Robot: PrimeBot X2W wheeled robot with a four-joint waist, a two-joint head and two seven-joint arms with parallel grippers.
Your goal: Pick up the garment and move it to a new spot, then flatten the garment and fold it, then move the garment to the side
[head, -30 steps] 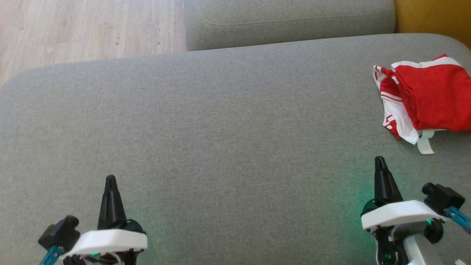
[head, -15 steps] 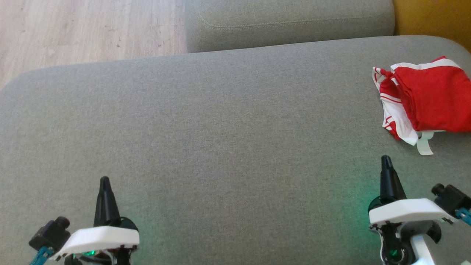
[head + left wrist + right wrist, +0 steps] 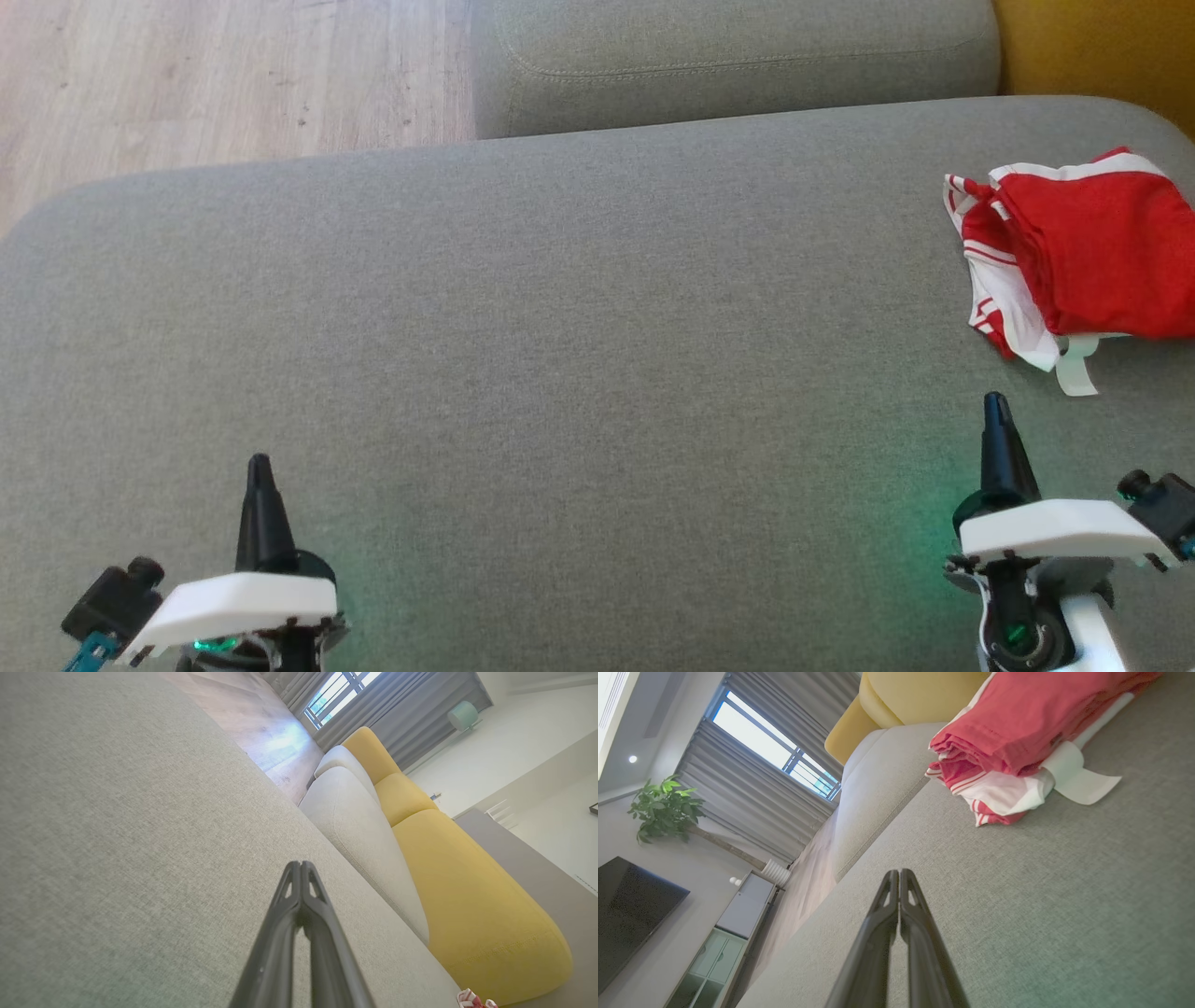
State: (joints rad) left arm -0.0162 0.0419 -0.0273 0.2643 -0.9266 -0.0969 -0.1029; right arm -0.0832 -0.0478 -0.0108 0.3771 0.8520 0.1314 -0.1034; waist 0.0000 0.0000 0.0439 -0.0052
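A red and white garment (image 3: 1088,252) lies folded in a small pile at the far right of the grey sofa seat (image 3: 579,355); part of it runs past the head view's right edge. The right wrist view has the garment (image 3: 1017,732) at its upper right, with a white strip sticking out. A corner of the garment (image 3: 472,999) peeks in at the bottom of the left wrist view. My right gripper (image 3: 996,403) is shut and empty, just short of the pile. My left gripper (image 3: 258,464) is shut and empty at the lower left, over bare cushion.
A second grey cushion (image 3: 738,56) stands behind the seat, with a yellow one (image 3: 1102,47) at the back right. Wooden floor (image 3: 224,75) lies beyond the seat's far left edge. The wrist views show curtains, a window, a plant and a cabinet far off.
Both grippers have drawn outward in the head view, the left to the left, the right to the right. The camera has tipped slightly, shifting the sofa down. The garment lies still.
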